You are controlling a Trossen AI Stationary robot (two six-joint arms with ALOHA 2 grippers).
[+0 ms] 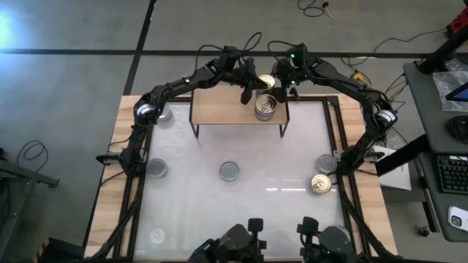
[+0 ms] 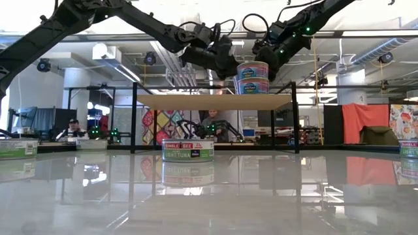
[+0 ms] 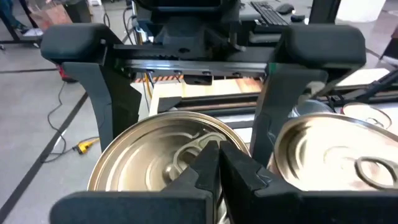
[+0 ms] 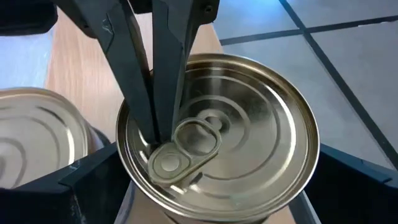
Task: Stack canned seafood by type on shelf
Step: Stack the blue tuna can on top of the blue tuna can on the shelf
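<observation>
Two stacked tins (image 2: pixel 252 78) atop shelf (image 2: pixel 214 102)

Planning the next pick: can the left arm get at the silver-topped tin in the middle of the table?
Probably yes. The silver-topped tin stands alone on the table, nothing near it. The left end effector, shut, is over the shelf and would have to swing back.
</observation>
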